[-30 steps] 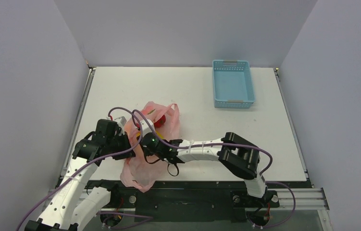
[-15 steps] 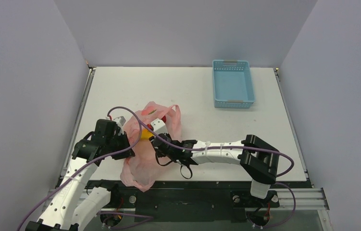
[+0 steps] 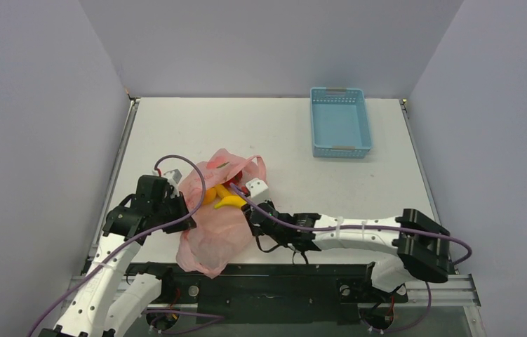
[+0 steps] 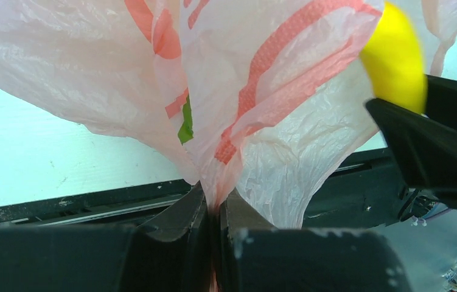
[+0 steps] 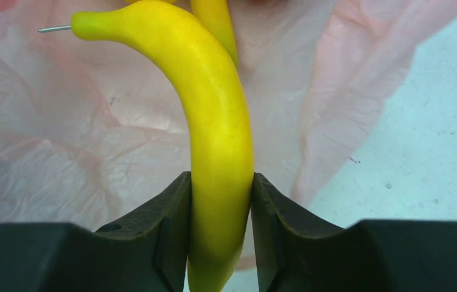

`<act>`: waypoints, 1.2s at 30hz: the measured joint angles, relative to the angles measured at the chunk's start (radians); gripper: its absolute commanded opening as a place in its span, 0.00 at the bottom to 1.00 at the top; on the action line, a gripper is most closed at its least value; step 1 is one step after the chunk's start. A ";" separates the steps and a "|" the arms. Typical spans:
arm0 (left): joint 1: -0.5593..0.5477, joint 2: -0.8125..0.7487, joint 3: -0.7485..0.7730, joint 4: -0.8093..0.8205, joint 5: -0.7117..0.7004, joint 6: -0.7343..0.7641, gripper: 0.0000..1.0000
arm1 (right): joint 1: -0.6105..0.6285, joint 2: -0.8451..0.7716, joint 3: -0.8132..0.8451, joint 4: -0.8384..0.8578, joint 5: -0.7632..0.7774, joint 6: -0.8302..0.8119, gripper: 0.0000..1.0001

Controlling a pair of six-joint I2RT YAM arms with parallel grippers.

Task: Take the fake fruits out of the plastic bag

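The pink plastic bag lies at the near left of the table. My left gripper is shut on a bunched fold of the bag at its left side. My right gripper is shut on a yellow banana, held just outside the bag's mouth; the banana also shows in the top view. A second yellow fruit sits beside it in the bag's opening. Something red shows at the far end of the bag. An orange fruit also shows in the opening, left of the yellow ones.
A light-blue slotted basket stands at the far right of the white table. Grey walls close in three sides. The black front rail runs along the near edge.
My right arm has drawn back to the right, pulling the banana out of the bag's mouth. My left gripper has kept its hold on the bag.
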 measured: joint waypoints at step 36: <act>0.019 -0.024 -0.003 0.002 0.047 0.018 0.02 | -0.966 0.223 0.503 -0.113 -0.049 0.023 0.00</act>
